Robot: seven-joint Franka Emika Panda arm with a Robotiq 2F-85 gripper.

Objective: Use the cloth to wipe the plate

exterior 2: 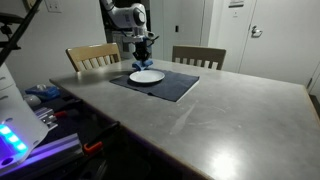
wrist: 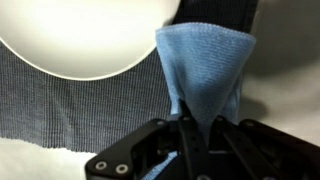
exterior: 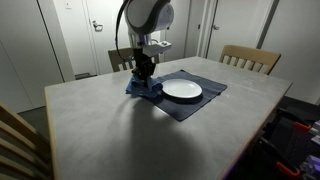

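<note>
A white round plate [exterior: 182, 89] lies on a dark placemat [exterior: 205, 98] on the table; it also shows in an exterior view [exterior 2: 147, 76] and at the top left of the wrist view [wrist: 85, 35]. My gripper [exterior: 146, 72] is shut on a light blue cloth [wrist: 200, 75], pinching its top so it hangs in a peak beside the plate. In an exterior view the cloth [exterior: 143, 88] touches the mat's edge just left of the plate. The gripper [exterior 2: 143, 57] hangs just left of the plate there.
The grey table [exterior: 110, 120] has wooden chairs at its far side [exterior: 250, 58] [exterior 2: 92, 55] [exterior 2: 198, 57]. Another chair back [exterior: 15, 140] stands at the near corner. Equipment with lights [exterior 2: 20, 125] sits beside the table.
</note>
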